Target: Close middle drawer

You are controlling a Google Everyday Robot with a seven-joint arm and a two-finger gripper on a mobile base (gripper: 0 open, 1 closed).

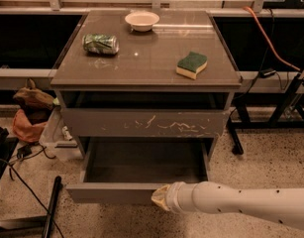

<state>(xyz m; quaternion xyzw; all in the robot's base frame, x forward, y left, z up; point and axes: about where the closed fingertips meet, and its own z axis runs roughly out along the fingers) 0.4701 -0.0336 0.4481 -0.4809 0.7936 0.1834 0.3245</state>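
The middle drawer is pulled out, with its plain grey-brown front low in the view and its inside empty. Above it is the taller front covered in white scratch marks, which is pushed in. My gripper is at the end of the white arm that comes in from the right. It rests against the outside of the middle drawer's front, a little right of its centre. Its tip is yellowish and partly hidden behind the wrist.
On the cabinet top lie a crushed green can, a white bowl and a green-yellow sponge. A bag and cables lie on the floor at left, with a black pole. A stand's legs are at right.
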